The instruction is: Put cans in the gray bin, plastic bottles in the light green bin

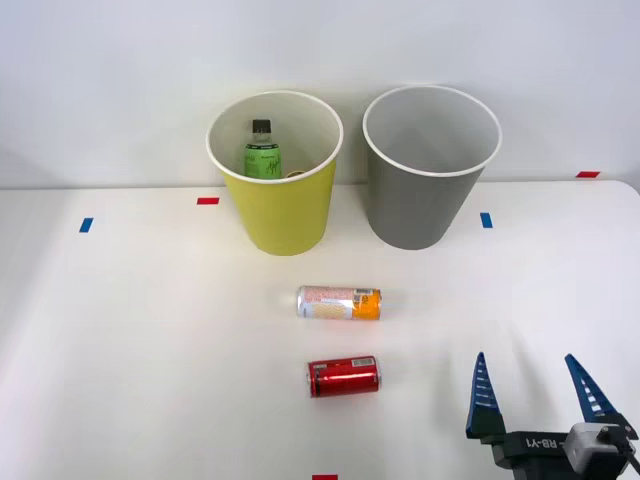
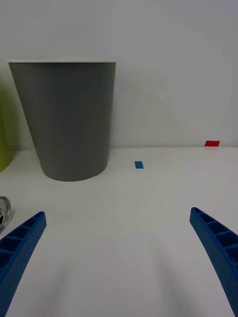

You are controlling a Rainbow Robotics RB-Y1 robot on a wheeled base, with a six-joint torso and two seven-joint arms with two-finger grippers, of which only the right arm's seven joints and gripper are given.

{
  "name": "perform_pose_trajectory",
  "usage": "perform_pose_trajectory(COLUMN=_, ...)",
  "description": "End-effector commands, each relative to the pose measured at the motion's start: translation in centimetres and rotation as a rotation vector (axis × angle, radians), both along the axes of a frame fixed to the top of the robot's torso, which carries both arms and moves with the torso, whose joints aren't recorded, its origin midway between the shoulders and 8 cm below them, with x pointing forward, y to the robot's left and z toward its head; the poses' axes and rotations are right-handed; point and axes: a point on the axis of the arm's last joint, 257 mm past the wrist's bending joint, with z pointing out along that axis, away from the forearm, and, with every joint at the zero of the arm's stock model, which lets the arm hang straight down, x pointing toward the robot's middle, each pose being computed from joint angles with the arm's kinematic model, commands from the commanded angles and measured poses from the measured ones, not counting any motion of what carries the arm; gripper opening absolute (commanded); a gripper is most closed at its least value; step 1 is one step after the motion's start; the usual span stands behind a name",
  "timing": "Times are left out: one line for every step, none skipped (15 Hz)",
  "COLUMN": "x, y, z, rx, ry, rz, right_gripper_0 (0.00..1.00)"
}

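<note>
Right end effector [image 1: 537,388]: low at the near right of the tabletop [image 1: 150,340], blue ribbed fingers [image 2: 20,247] spread wide, nothing between them.
Red can [image 1: 344,376]: on its side, left of the end effector and apart from it.
Pink-white and orange can [image 1: 339,302]: on its side, just beyond the red can, not touching it.
Light green bin [image 1: 277,175]: upright at the back, left of the gray bin.
Green bottle [image 1: 263,153]: black cap up, standing inside the light green bin.
Gray bin [image 1: 428,170]: upright, beside the light green bin with a gap between; inside pale, contents not discernible.
Tape marks: blue one [image 1: 486,220] right of the gray bin, red one [image 1: 587,174] further right.
</note>
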Motion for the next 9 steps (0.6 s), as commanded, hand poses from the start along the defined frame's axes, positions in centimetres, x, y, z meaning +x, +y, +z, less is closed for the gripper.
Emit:
perform_pose_trajectory(x=-1.4, y=0.2, z=-1.4, rx=0.014, ry=-0.041, rz=-0.002, right_gripper_0=1.0)
perform_pose_trajectory(x=-1.9, y=0.3, z=-1.5, rx=0.017, ry=-0.048, rz=-0.001, right_gripper_0=1.0)
perform_pose_trajectory(x=-2.3, y=0.4, z=-1.5, rx=0.022, ry=-0.05, rz=-0.002, right_gripper_0=1.0)
perform_pose_trajectory(x=-2.6, y=0.5, z=-1.5, rx=0.027, ry=-0.051, rz=-0.004, right_gripper_0=1.0)
perform_pose_trajectory(x=-3.1, y=0.6, z=-1.7, rx=0.026, ry=-0.044, rz=-0.006, right_gripper_0=1.0)
perform_pose_trajectory(x=-3.4, y=0.8, z=-1.9, rx=0.025, ry=-0.047, rz=-0.007, right_gripper_0=1.0)
perform_pose_trajectory(x=-3.7, y=0.9, z=-2.1, rx=0.017, ry=-0.052, rz=-0.005, right_gripper_0=1.0)
perform_pose_trajectory(x=-4.1, y=1.3, z=-2.1, rx=0.004, ry=-0.056, rz=0.003, right_gripper_0=1.0)
perform_pose_trajectory(x=-4.3, y=1.6, z=-2.2, rx=-0.016, ry=-0.052, rz=0.01, right_gripper_0=1.0)
